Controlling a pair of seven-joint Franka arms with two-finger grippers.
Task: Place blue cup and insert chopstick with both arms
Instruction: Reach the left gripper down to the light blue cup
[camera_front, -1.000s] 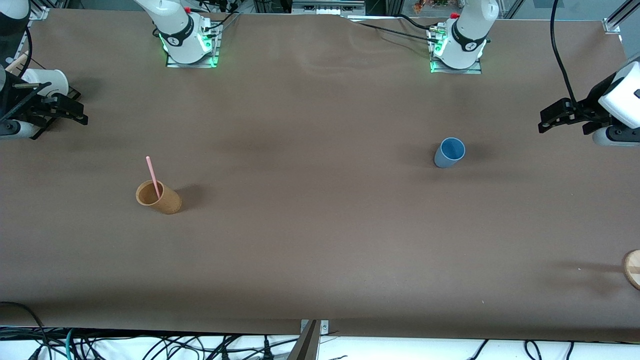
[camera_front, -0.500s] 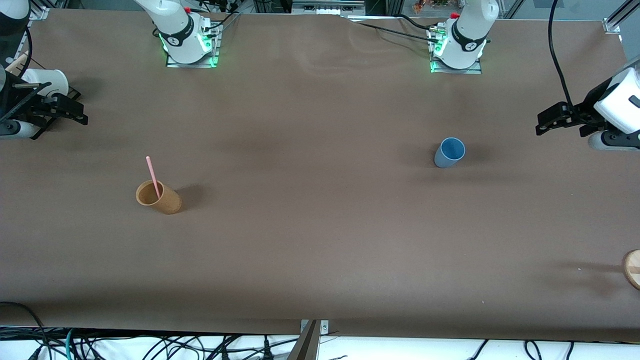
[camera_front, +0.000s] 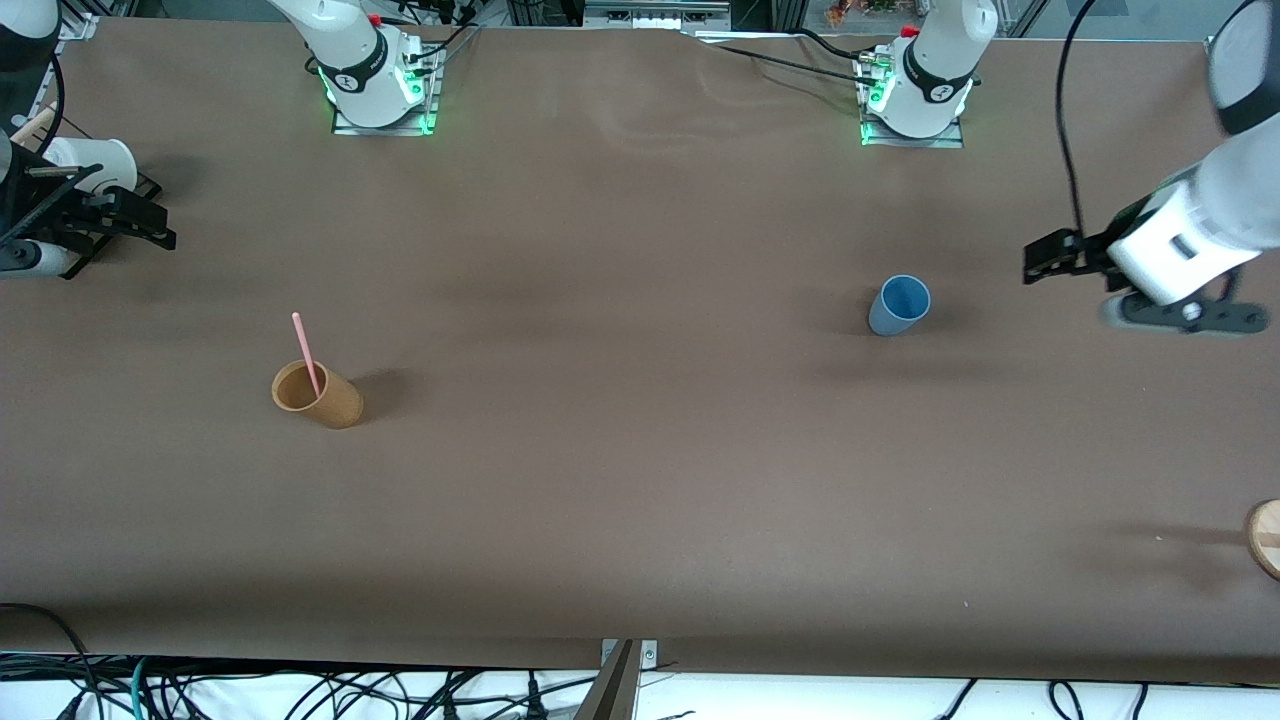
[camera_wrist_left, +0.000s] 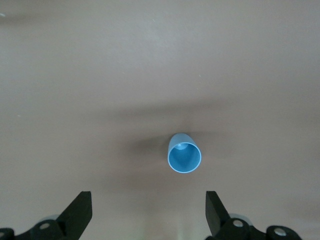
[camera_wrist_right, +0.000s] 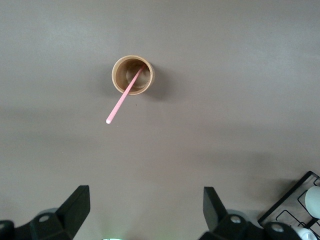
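Note:
The blue cup (camera_front: 898, 305) stands upright on the brown table toward the left arm's end; it also shows in the left wrist view (camera_wrist_left: 184, 154). The pale-pink chopstick (camera_front: 305, 353) leans in a tan-brown cup (camera_front: 318, 395) toward the right arm's end; the right wrist view shows the chopstick (camera_wrist_right: 124, 97) and that cup (camera_wrist_right: 132, 75). My left gripper (camera_front: 1040, 262) is open and empty in the air, beside the blue cup toward the table's end. My right gripper (camera_front: 150, 226) is open and empty at the table's other end, waiting.
A white cup (camera_front: 95, 160) on a black rack sits by the right gripper. A round wooden piece (camera_front: 1265, 537) lies at the table edge at the left arm's end. Cables hang below the front edge.
My left gripper has moved toward the blue cup, and its arm has swung into view. The right arm, both cups and the chopstick have not moved.

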